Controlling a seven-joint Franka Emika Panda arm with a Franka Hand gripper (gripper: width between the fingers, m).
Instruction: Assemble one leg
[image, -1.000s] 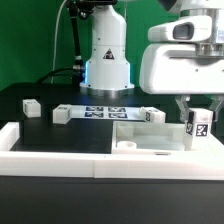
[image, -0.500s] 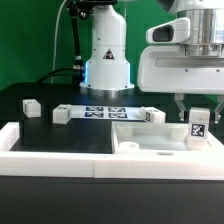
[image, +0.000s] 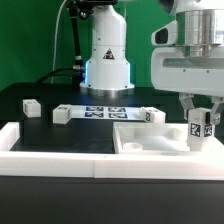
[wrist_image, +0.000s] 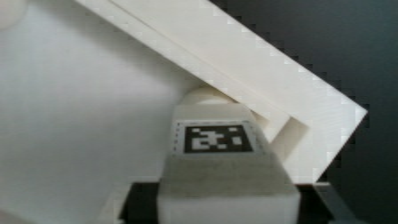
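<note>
You've got the gripper (image: 198, 112) closed on the leg (image: 199, 130), held upright, tag facing the camera, at the exterior view's right over the white panel (image: 160, 140). Marker board (image: 104, 111) lies flat in front of the robot base (image: 107, 62). Three more loose legs: (image: 31, 107), (image: 62, 114), (image: 152, 115)

The leg (image: 201, 128) at the exterior view's right is white, its face carrying a black-and-white square tag — the same checkered pattern shows on it in the wrist view (wrist_image: 215, 150). The flat panel (image: 158, 142) beneath it is plain white. Farther back, the marker board (image: 104, 112) is white with dark square tags. Two small blocks (image: 31, 107) toward the left are white. The table (image: 60, 135) is black — the backdrop (image: 25, 40) green.
</note>
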